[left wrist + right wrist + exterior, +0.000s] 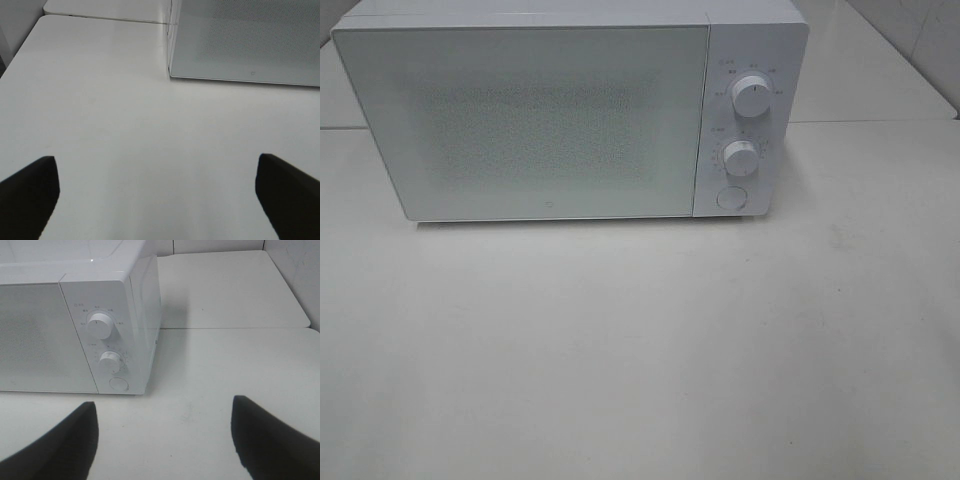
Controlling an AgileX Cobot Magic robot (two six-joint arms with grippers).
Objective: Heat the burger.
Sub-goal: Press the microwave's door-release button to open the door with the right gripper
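white tabletop (640,380) in front. left gripper (155,170) spread wide, right gripper (164,410) part open, nothing between the fingers. farther back a white microwave (570,20), door (470,150) shut, upper knob (751,97), lower knob (741,157), round button (731,198). burger not in view; inside or elsewhere, can't tell. likely light, soft, layers slide: grip gently across the bun sides.

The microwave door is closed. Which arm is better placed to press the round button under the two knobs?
Probably the right. The right claw, part open, faces the control panel, with the round button just ahead. The left claw, wide open, sees only the opposite corner of the door.
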